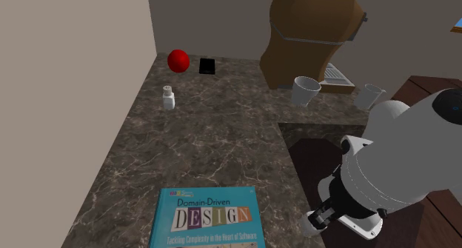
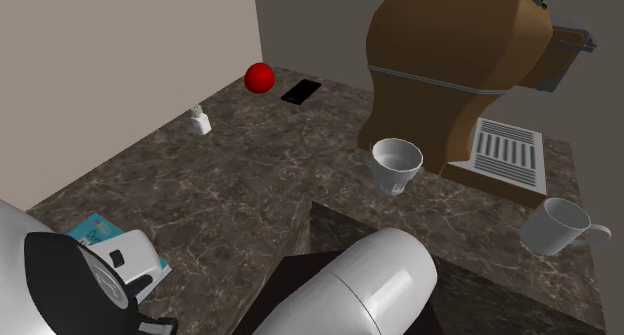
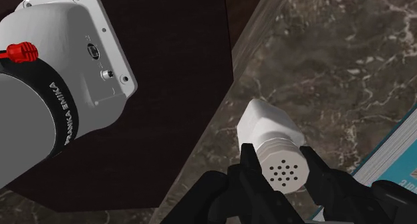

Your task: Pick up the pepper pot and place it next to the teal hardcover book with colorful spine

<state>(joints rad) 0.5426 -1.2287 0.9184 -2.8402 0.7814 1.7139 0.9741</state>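
Observation:
A small white pepper pot (image 3: 267, 126) with a perforated cap is clasped between my black fingers (image 3: 248, 164); my gripper (image 3: 281, 166) is shut on it above the counter's edge, close to the dark stand top. The teal book (image 1: 207, 220) titled "Domain-Driven Design" lies flat at the counter's near end, and its corner (image 3: 394, 149) is just beside the held pot. In the shoulder view my gripper (image 1: 323, 215) hangs low beside the stand, right of the book. Another small white pot (image 1: 169, 98) stands upright far back near the wall.
A red ball (image 1: 177, 59) and a flat black phone (image 1: 207, 66) lie at the back of the marble counter (image 1: 215, 143). A brown coffee machine (image 1: 307, 35) stands at the back right with two white cups (image 2: 396, 165) (image 2: 558, 226) in front. A wall runs along the left.

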